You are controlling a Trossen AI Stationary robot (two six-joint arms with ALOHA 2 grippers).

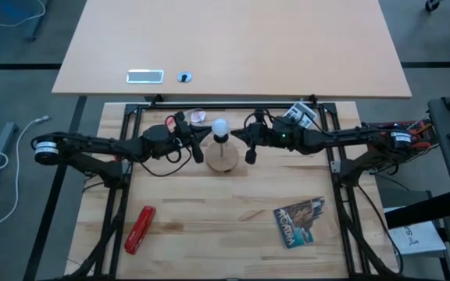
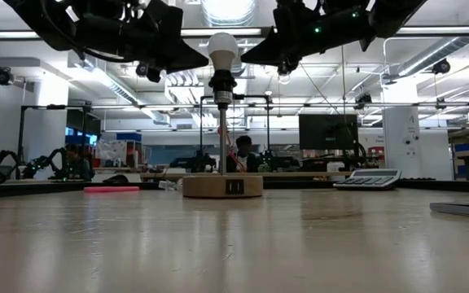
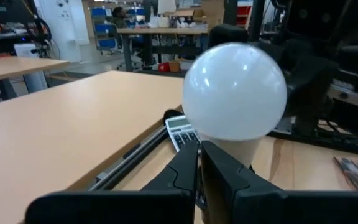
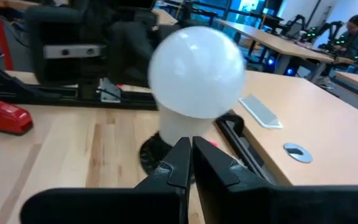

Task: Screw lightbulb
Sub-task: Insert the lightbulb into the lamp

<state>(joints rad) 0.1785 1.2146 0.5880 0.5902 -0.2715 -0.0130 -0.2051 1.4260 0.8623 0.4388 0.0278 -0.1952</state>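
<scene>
The white lightbulb [image 1: 220, 126] stands upright with its base in the black socket [image 2: 222, 81], on a post rising from the round wooden disc [image 1: 222, 160]. My left gripper [image 1: 197, 151] is shut just left of the bulb. My right gripper [image 1: 250, 152] is shut just right of it. Both are at bulb height in the low view, left [image 2: 200, 59] and right [image 2: 249, 59]. Each wrist view shows the bulb close ahead of the shut fingertips [image 3: 235, 90] [image 4: 196, 71]. The high view shows a gap between the right gripper and the bulb.
A calculator [image 1: 299, 115] lies behind the right gripper. A whitish wrapper [image 1: 198, 117] lies behind the left one. A red stapler [image 1: 139, 229] is at the near left and a booklet [image 1: 301, 221] at the near right. A second tabletop [image 1: 233, 47] lies beyond.
</scene>
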